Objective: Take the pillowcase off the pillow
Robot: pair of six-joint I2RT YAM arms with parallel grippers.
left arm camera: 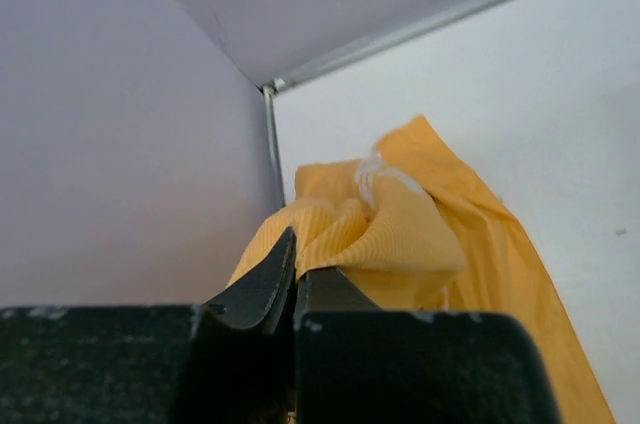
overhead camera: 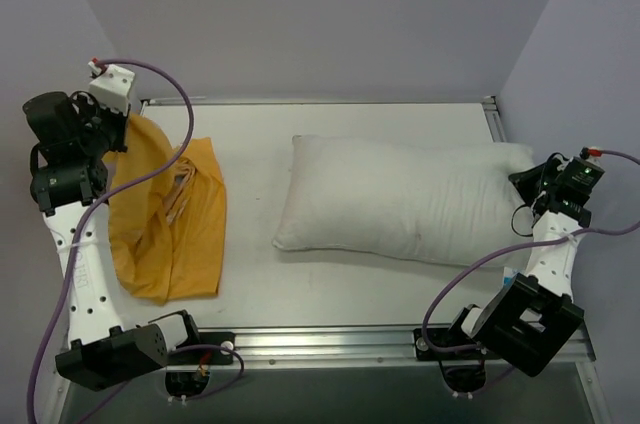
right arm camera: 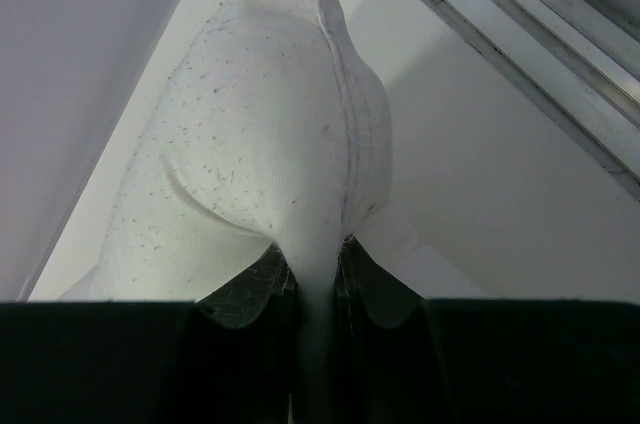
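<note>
Two items lie apart on the white worktop (overhead camera: 250, 284), with a bare strip between them. The orange pillowcase (overhead camera: 170, 234) lies crumpled along the left side. Its upper end is drawn up toward the back left corner, close to the left wall and the metal rail (overhead camera: 300, 101) at the back edge. The left gripper (left arm camera: 292, 274) has its fingers (left arm camera: 262, 289) pressed together on a bunched fold at that raised end. The rest of the fabric trails down and forward on the worktop.

The white pillow (overhead camera: 400, 199) is bare, fully out of the pillowcase. It lies lengthwise across the centre and right of the worktop. Its far right end reaches almost to the right edge and wall, leaving little room there. The right gripper (right arm camera: 318, 279) has its fingers (right arm camera: 375, 294) clamped on a thin pinch of that end. From the wrist view the pillow bulges away beyond the pinch. Open worktop shows in front of the pillow and behind it, up to the rail.
</note>
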